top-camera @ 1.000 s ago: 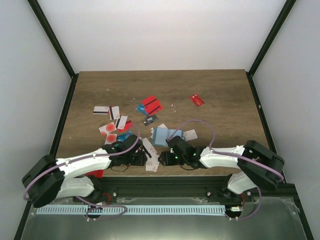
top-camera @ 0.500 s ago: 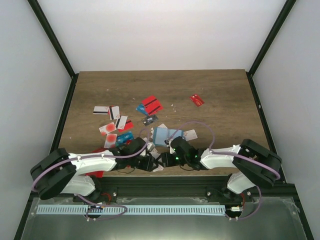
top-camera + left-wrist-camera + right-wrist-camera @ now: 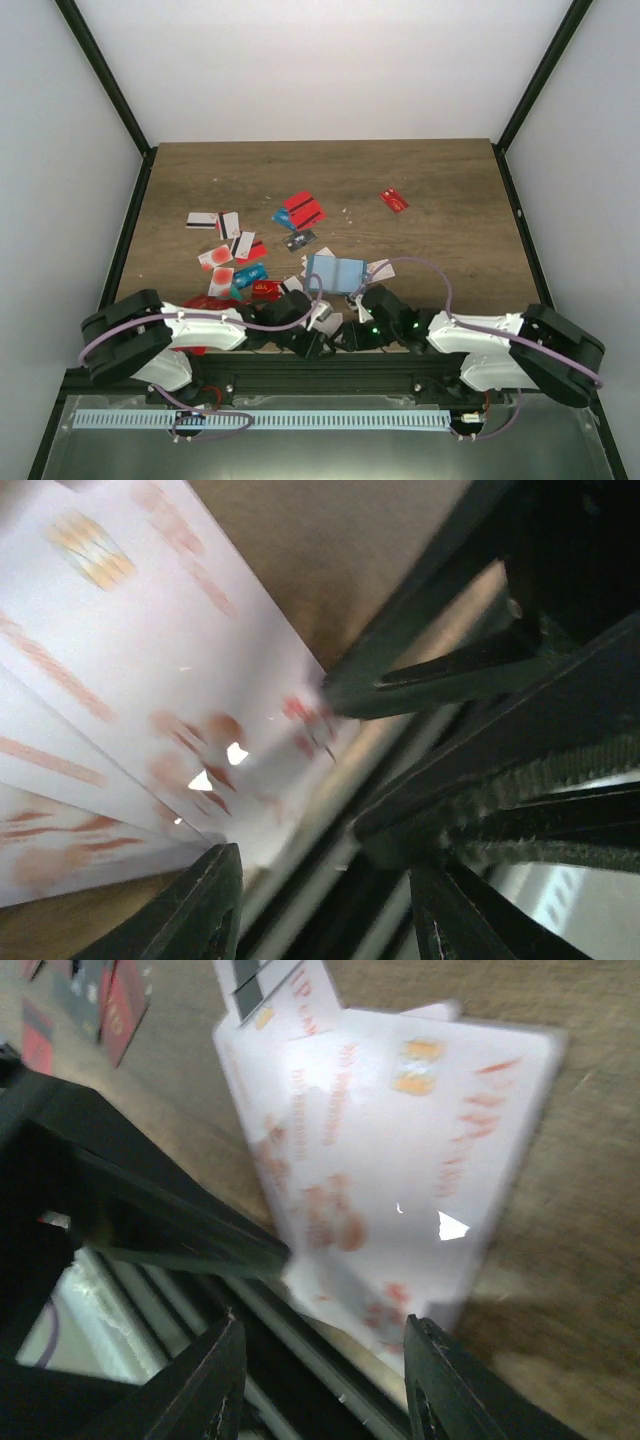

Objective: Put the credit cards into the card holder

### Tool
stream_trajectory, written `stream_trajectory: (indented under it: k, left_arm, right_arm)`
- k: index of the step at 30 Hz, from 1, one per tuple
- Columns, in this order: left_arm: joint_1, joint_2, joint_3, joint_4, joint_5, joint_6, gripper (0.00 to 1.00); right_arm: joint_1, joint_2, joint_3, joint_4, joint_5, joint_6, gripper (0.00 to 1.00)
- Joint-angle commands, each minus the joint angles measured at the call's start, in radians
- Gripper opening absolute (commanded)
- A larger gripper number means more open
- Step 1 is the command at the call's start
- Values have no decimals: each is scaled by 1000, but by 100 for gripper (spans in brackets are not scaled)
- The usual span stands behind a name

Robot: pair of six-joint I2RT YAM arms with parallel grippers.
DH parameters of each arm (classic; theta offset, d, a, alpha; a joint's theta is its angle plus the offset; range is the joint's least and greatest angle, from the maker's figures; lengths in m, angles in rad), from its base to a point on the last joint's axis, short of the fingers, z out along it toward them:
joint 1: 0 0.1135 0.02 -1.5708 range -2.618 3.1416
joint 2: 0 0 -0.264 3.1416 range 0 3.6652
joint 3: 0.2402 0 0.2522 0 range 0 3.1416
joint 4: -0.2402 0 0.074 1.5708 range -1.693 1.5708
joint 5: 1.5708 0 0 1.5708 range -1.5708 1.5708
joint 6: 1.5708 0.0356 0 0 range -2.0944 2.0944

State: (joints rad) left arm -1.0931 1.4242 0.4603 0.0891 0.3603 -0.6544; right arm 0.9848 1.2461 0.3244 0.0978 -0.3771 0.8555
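Note:
A small stack of white credit cards with red marks (image 3: pixel 150 680) lies fanned at the table's near edge, its corner just short of the black rail. My left gripper (image 3: pixel 320 865) is open just short of that corner. My right gripper (image 3: pixel 322 1325) is open too, with the stack's (image 3: pixel 400 1160) corner between its fingers but not pinched. From above, the left gripper (image 3: pixel 318 338) and right gripper (image 3: pixel 345 333) meet nose to nose at the stack (image 3: pixel 322 315). The card holder (image 3: pixel 335 272) lies open and light blue just behind them. More credit cards (image 3: pixel 303 210) are scattered farther back.
The black frame rail (image 3: pixel 400 372) runs directly under both grippers. Loose cards lie at the left (image 3: pixel 203 220), one red card at the far right (image 3: pixel 394 200), and red and teal ones (image 3: pixel 250 272) beside the left arm.
Both grippers have moved to the table's near edge and come together at the white cards. The left arm swung right, the right arm drew back. Both jaws narrowed slightly.

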Motion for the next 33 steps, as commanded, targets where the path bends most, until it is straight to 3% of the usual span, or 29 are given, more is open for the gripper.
stream_trajectory:
  k: [1, 8, 12, 19, 33]
  left_arm:
    - [-70, 74, 37, 128, 55, -10, 48]
    - [-98, 59, 122, 72, 73, 18, 48]
    - [-79, -23, 186, -145, -80, 55, 48]
    - [44, -18, 210, -293, -259, 126, 48]
    - [55, 161, 254, -186, -161, 174, 48]
  right_arm:
    - [29, -92, -43, -67, -151, 38, 45]
    - [29, -323, -18, -383, -31, 25, 46]
    - [29, -429, -15, -507, 12, 68, 49]
    - [29, -510, -81, -456, 13, 230, 51]
    - [29, -519, -121, -490, 4, 342, 55]
